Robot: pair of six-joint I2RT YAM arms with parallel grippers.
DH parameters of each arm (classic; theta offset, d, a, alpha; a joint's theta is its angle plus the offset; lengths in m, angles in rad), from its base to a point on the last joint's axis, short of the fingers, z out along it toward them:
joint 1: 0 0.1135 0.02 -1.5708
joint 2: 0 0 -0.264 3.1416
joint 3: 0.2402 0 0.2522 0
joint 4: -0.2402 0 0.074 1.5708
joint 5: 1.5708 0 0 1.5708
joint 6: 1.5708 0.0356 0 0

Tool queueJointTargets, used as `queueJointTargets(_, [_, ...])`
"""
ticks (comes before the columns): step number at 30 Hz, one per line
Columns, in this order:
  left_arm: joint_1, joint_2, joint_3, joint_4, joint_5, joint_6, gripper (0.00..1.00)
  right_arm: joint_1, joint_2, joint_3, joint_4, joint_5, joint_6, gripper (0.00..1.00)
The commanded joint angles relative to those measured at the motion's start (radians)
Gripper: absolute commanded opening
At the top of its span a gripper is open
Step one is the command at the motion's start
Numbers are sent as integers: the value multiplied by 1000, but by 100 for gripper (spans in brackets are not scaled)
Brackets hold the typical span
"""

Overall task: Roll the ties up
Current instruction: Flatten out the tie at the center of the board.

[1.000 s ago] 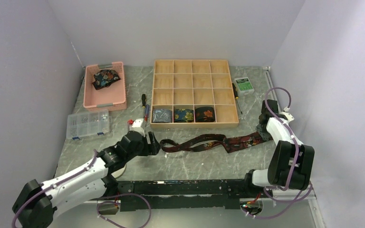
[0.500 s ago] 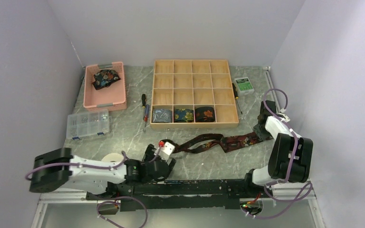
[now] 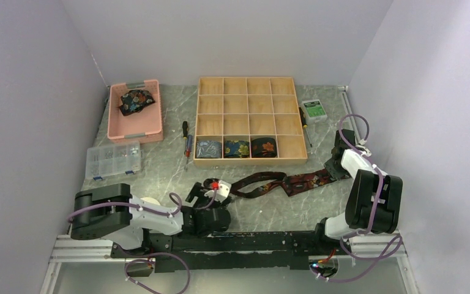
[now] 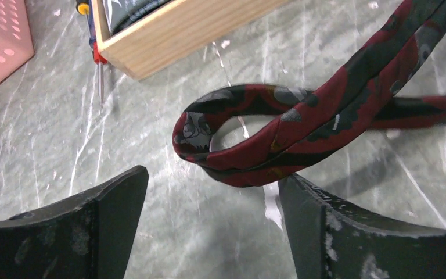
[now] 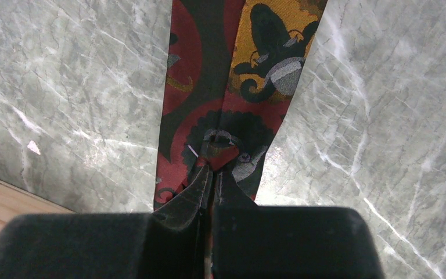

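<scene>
A long maroon and black floral tie (image 3: 281, 182) lies loosely across the table in front of the wooden box. Its left end curls into an open loop (image 4: 232, 133). My left gripper (image 3: 211, 195) lies low by the near edge with its jaws wide open (image 4: 212, 177). The loop sits just beyond the fingertips, touching or nearly touching the right finger (image 4: 325, 221). My right gripper (image 3: 334, 166) is shut on the tie's other end (image 5: 220, 70), the fabric pinched between its fingertips (image 5: 212, 168). Three rolled ties (image 3: 236, 147) fill box compartments. Another tie (image 3: 136, 101) lies in the pink tray.
The wooden grid box (image 3: 246, 79) stands at the back centre and the pink tray (image 3: 136, 136) at the back left. A clear plastic organiser (image 3: 114, 160) sits left. Screwdrivers (image 3: 186, 144) lie beside the box corner (image 4: 151, 52). A green and white packet (image 3: 313, 109) is at the back right.
My left arm swung down low along the near edge and now faces the tie's looped end with jaws fully open. The tie's left end sits about where it was. The right gripper barely moved.
</scene>
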Motion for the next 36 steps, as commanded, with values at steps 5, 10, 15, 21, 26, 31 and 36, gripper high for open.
queueJointTargets(5, [124,-96,-33,277,107,227,29,-4,-13,17,15,-1,-11,0])
queueJointTargets(10, [126,-357,11,-78,181,90,3,-2,-46,21,12,11,-24,0])
queueJointTargets(15, [126,-488,165,-575,274,-125,3,4,-75,19,3,43,-45,0])
queueJointTargets(21, [126,-588,313,-926,368,-302,3,13,-87,26,-9,86,-44,0])
queueJointTargets(26, [126,-716,391,-1061,402,-365,3,12,-80,49,-21,103,-32,0])
queueJointTargets(31, [126,-846,401,-1086,327,-370,3,12,-93,66,-29,93,-12,0])
queueJointTargets(36, [125,-986,229,-934,246,-306,3,10,-94,51,-13,61,3,0])
